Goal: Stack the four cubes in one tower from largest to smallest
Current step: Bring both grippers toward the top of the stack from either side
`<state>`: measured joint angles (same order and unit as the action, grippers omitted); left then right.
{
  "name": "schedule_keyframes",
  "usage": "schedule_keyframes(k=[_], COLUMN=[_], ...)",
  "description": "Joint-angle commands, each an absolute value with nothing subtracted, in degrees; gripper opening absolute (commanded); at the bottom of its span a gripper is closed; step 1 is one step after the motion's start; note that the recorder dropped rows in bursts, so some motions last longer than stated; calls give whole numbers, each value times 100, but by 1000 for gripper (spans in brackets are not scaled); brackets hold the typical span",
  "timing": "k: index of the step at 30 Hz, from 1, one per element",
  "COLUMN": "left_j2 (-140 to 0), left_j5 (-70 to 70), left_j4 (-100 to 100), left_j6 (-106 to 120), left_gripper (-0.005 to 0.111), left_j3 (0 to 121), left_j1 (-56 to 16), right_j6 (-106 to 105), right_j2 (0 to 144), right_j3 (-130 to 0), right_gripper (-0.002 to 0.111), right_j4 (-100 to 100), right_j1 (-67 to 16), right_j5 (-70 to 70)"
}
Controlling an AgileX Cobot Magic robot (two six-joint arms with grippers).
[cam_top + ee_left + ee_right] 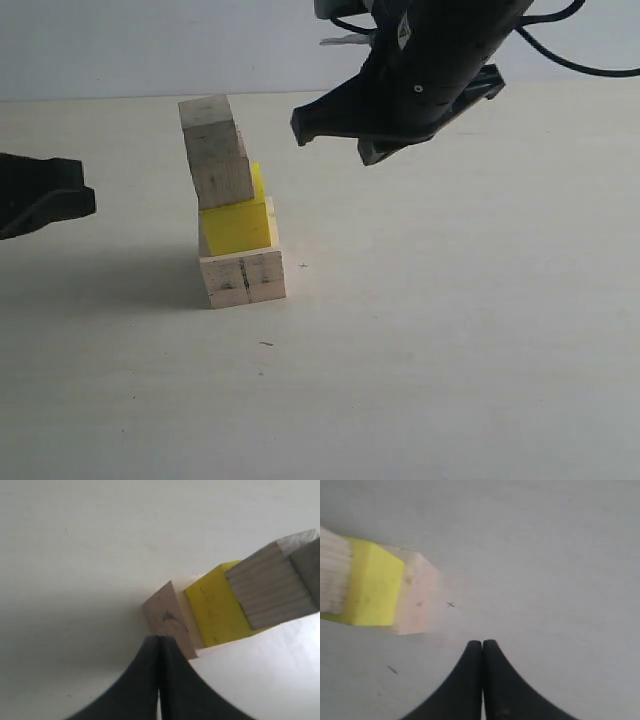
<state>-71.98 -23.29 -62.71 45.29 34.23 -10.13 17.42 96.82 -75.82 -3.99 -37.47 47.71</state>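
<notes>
Bare counter (420,400) fills the lower frame. Left of centre stands the tower (228,205). Its base is the large wood cube (245,278), then the yellow cube (237,228), medium wood cube (224,182) and small wood cube (206,115). It is widest at the bottom, likely for steadiness, and the upper two lean left. At the left edge the left gripper (159,642) waits, jaws together and empty, apart from the tower. At upper right the right gripper (482,647) hangs clear of the top cube, jaws together on nothing.
</notes>
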Motion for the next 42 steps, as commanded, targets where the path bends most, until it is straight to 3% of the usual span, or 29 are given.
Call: schedule_keyframes(k=[1,9,15,42], left_j2=[-7532,-8043,-8571,-9323], left_j5=[-2754,-3834,-4449,-4989], left_j4=[-6765,-7647,-7727,-7859], left_j6=[4433,4457,4469,4551], left_gripper=[0,0,0,0], left_j3=[3759,4279,4640,4998], left_j1=[-988,-632,-632,-632], right_j6=[775,-1159,-2874,-4498], right_j2=[9582,9582,9582,10440], right_j3=[-7415,-6766,-6551,-6551], right_gripper=[0,0,0,0], right_j4=[786,3366,5246,7463], right_j1=[-3593,-2858,-2757,-2757], right_j5=[4166,3640,3638,3905])
